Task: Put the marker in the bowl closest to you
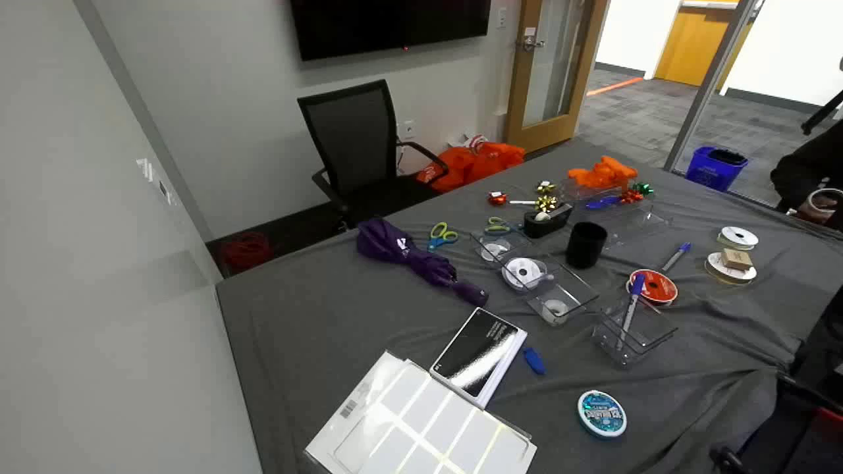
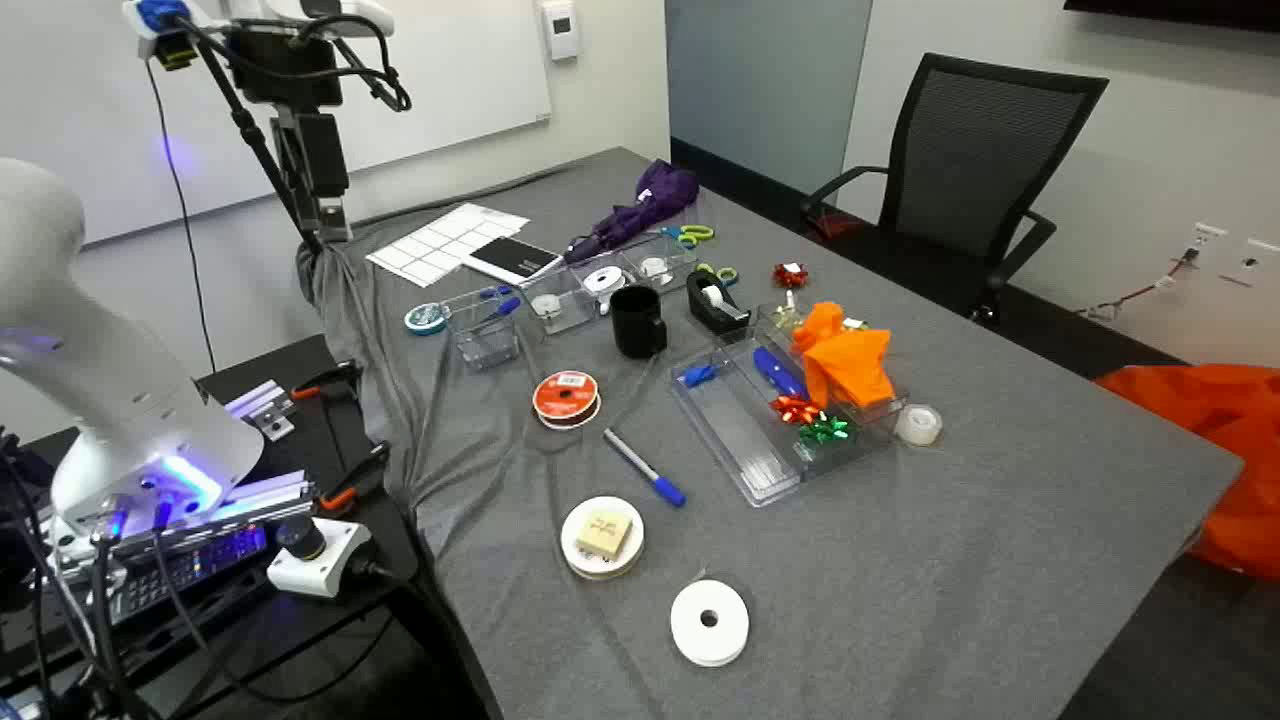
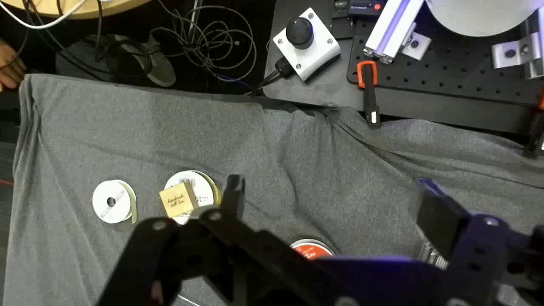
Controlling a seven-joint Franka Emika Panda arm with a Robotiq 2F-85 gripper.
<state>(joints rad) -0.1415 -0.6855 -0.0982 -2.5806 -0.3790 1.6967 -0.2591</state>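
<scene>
A blue-capped marker [image 1: 676, 257] lies on the grey cloth; it also shows in an exterior view [image 2: 640, 465]. Another blue-capped marker [image 1: 630, 313] leans in a small clear bin [image 1: 649, 345]. The orange-red round thing [image 1: 654, 286], also in an exterior view [image 2: 567, 396] and partly in the wrist view [image 3: 311, 250], has a flat labelled face and looks like a ribbon spool; no hollow orange-red bowl shows. My gripper [image 3: 333, 186] is open and empty; in an exterior view it [image 2: 335, 222] hangs high near the whiteboard. The wrist view shows no clear marker.
A black cup [image 2: 637, 320] and tape dispenser [image 2: 718, 303] stand among clear bins. A clear tray [image 2: 735, 445] holds bows and orange cloth. White spools [image 2: 709, 622], a spool with a wooden block [image 2: 603, 535], a book [image 1: 477, 355], an umbrella [image 1: 418, 260] and scissors [image 1: 442, 236] lie around.
</scene>
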